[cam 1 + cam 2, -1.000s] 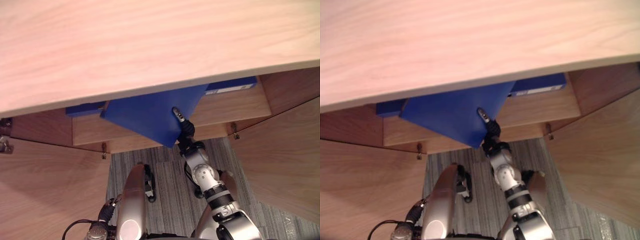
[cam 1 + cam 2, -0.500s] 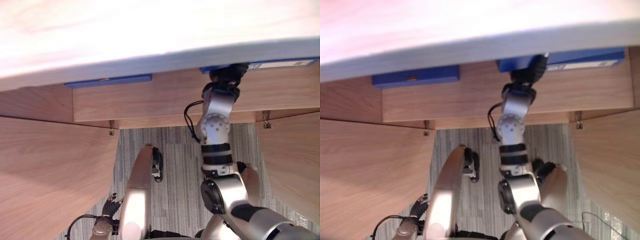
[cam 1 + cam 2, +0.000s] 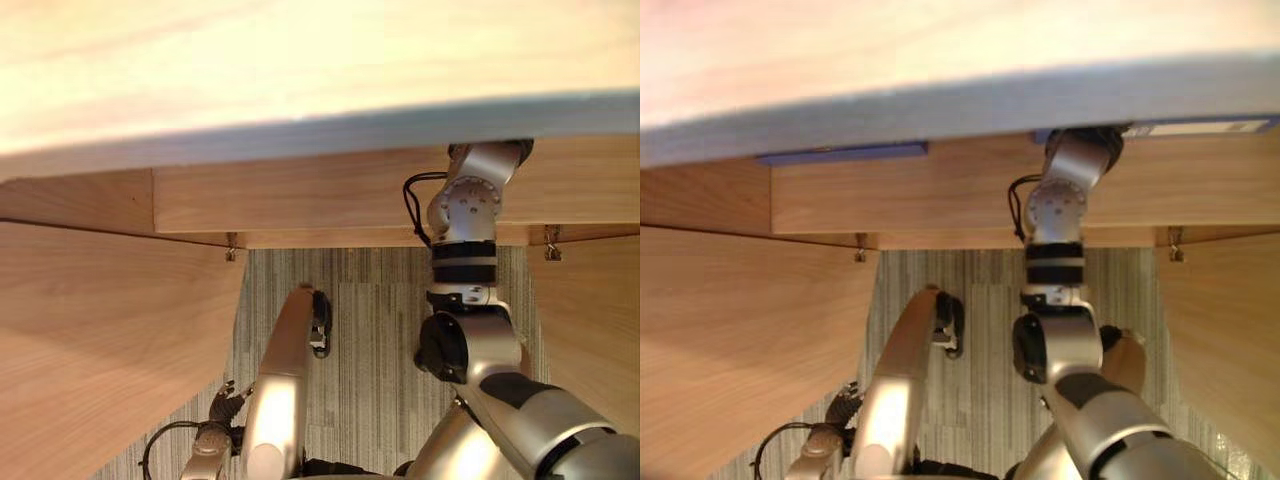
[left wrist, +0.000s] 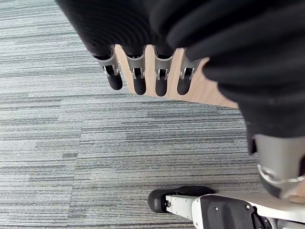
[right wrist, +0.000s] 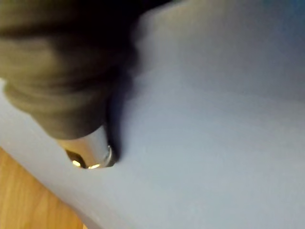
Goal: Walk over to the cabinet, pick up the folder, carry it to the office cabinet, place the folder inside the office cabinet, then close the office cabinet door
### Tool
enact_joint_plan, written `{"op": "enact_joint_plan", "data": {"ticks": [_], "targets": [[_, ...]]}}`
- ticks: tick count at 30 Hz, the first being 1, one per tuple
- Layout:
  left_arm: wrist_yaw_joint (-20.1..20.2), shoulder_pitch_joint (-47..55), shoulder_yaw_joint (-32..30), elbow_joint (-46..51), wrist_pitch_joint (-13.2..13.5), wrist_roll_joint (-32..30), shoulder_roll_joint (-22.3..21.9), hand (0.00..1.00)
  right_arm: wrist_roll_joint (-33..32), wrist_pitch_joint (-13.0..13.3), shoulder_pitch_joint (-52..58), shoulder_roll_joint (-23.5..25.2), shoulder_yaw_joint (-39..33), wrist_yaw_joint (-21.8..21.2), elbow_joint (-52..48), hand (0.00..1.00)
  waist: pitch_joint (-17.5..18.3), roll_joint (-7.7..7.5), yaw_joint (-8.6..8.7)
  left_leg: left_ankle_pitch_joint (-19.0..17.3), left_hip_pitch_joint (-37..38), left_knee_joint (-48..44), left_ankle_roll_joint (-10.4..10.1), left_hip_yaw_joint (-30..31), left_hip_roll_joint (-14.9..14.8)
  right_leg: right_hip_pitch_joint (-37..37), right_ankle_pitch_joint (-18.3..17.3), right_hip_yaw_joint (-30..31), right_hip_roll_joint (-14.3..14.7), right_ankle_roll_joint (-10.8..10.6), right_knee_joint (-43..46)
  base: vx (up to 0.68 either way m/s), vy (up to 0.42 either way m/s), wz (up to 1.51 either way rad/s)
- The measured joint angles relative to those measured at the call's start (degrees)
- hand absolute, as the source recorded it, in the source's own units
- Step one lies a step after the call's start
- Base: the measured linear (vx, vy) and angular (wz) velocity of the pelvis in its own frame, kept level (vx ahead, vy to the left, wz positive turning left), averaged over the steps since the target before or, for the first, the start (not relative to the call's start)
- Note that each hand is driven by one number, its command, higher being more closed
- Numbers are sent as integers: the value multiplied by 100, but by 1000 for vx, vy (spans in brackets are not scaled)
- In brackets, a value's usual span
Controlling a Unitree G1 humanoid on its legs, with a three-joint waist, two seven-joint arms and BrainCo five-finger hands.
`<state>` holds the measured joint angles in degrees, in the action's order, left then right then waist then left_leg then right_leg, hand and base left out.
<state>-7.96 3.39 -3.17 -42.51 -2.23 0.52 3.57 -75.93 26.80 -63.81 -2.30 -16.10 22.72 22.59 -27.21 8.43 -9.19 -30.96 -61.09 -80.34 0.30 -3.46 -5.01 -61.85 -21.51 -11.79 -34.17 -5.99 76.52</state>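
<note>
Right hand (image 5: 71,105) deep in office cabinet (image 3: 300,205), against blue folder (image 5: 205,119); grip could not be told. Left hand (image 4: 143,52) hung, fingers (image 4: 139,78) relaxed. Risk: withdrawal dragging blue folder out.

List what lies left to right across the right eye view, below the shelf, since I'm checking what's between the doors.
left cabinet door → left hand → right arm → right cabinet door
</note>
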Motion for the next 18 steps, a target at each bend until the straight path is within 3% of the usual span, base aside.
{"op": "enact_joint_plan", "data": {"ticks": [7, 10, 14, 18], "targets": [[-169, -232, -101, -154, -12, 189, -106, 0, -391, -59, -276, -48, -6, 53, 468, 0, 1, 1, 29, 26, 0, 36, -1, 50, -89, 27, 6, -54, 115, 11, -49, -15, -19, -4], [-192, -253, -111, -205, -20, 203, -106, 0, -390, 35, -275, 37, -6, 106, 426, 0, 1, 1, 54, 25, 24, 34, -1, 40, -134, 45, 12, -54, 141, 22, -64, -19, -10, -6], [-292, -259, -111, -207, -67, 211, -98, 0, -355, 257, -151, 279, -6, 291, -42, 0, 1, 0, 88, 24, 124, 33, -3, 37, -180, 127, 13, -50, 195, 25, -65, -28, -17, -6], [-305, -261, -108, -243, -72, 225, -90, 0, -110, 267, -63, 427, 11, 422, -495, 0, 1, 0, 124, 24, 155, 17, -4, 26, -224, 139, 33, -43, 220, 59, -63, -57, -14, -7]]}}
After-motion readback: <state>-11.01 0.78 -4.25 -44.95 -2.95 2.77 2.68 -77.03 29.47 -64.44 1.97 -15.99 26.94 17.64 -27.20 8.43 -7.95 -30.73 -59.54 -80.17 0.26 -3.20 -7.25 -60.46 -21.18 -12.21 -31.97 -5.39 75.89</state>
